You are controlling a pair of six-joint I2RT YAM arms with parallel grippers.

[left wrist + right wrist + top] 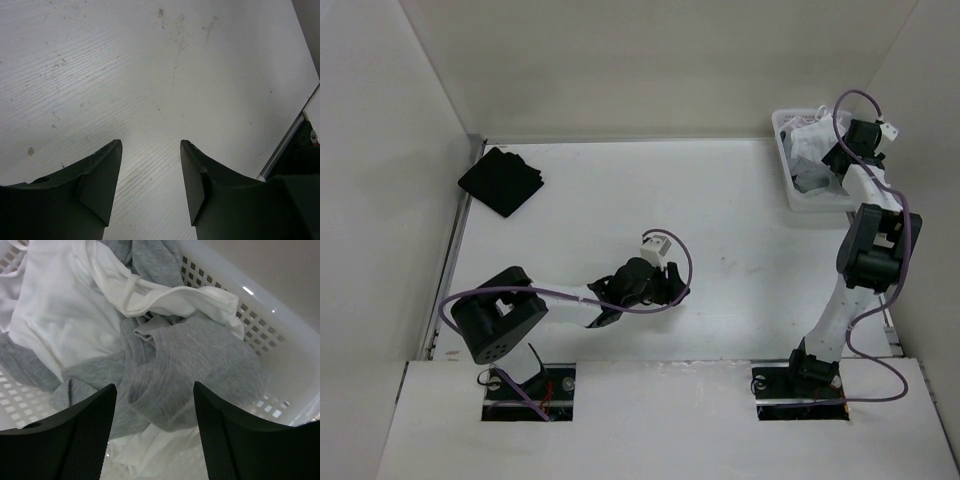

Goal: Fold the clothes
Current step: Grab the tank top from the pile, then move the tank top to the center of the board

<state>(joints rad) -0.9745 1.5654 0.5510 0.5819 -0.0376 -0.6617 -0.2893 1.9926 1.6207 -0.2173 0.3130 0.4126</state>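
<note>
Light grey short-sleeved knit shirt (200, 360) lies crumpled in soft folds, plain and unmarked, its stitched hem curling along the lower edge and a ribbed edge showing near the middle. It sits in a white perforated plastic basket (783, 150) at the far right corner of the white counter (720, 220), tangled with white garments (60, 315) that drape over and beside it; more grey fabric shows beneath them. The right hand (155, 390) hangs directly over the grey shirt inside the basket, its black fingers spread wide apart and gripping nothing. The left hand (150, 145) is low over the scuffed bare counter near its middle, fingers apart. A small black cloth square (500, 180) lies at the far left corner.
</note>
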